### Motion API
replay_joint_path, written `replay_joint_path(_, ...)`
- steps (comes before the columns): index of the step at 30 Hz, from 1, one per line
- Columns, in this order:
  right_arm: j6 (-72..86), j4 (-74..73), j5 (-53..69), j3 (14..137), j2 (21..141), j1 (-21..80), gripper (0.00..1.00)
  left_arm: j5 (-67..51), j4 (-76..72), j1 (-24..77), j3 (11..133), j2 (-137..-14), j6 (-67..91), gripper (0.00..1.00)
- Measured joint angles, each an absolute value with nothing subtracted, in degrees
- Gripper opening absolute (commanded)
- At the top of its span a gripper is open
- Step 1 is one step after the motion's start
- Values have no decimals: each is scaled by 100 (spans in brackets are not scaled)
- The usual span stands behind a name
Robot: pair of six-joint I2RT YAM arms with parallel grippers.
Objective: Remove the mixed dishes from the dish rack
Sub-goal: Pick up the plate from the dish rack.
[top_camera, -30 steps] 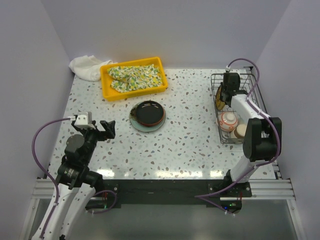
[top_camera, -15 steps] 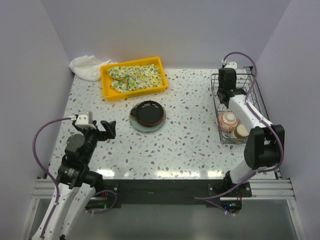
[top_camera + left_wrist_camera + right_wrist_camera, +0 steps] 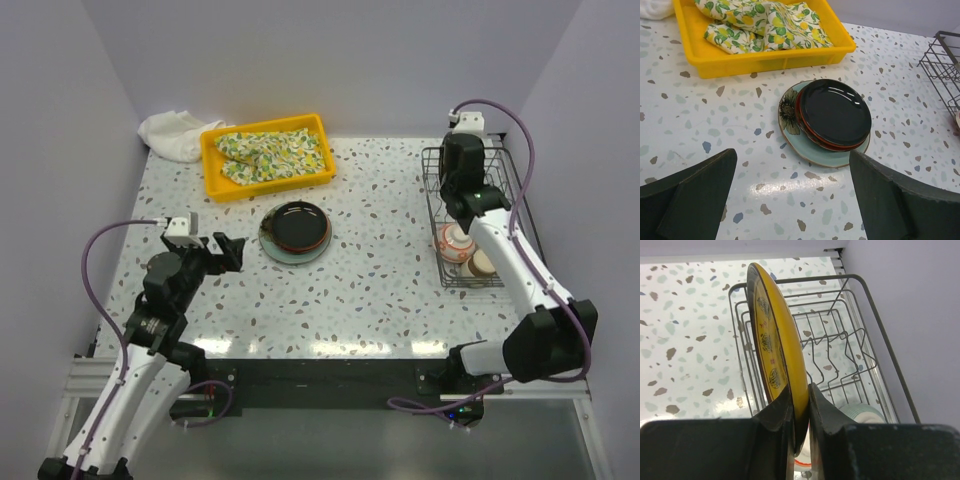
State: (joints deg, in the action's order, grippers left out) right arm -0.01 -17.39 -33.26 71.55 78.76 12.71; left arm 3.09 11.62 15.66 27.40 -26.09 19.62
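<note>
Since the brown-yellow patterned plate stands on edge, the right gripper takes it by the rim, its two fingers pressed against opposite faces and clamped on it. In the right wrist view the plate runs up the middle of the frame, above the wire floor and tines of the dish rack. We cannot tell whether its bottom edge rests in a slot. We judge that gripping the thin edge suits a plate that must come out upward between tines.

Below the plate, at the lower right of that view, a celadon bowl shows in the rack. In the top view a red-patterned white bowl and a small tan cup sit at the rack's near end, at the right of the frame.

The right arm reaches from its base at the lower right up along the rack, with its wrist over the far end.

At the centre of the table the black-red bowl sits on the pale green-blue plate — two pieces out of the rack, by our reading. The left gripper hovers near them with its fingers spread wide and holding nothing, the arm bent low at the lower left. Beyond, at the upper left, a yellow tray holds a floral cloth.
</note>
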Motion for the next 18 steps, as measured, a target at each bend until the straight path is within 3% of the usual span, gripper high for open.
replay_joint_path(6,294,-1839,-2751,6982,7190,1319,0,-10,788,1575,2773,-3433,2206,100)
replay_joint_path(18,1839,-1647,-386,5975,6803,1470,0,-421,272,1903,3612,-5186,2440,100)
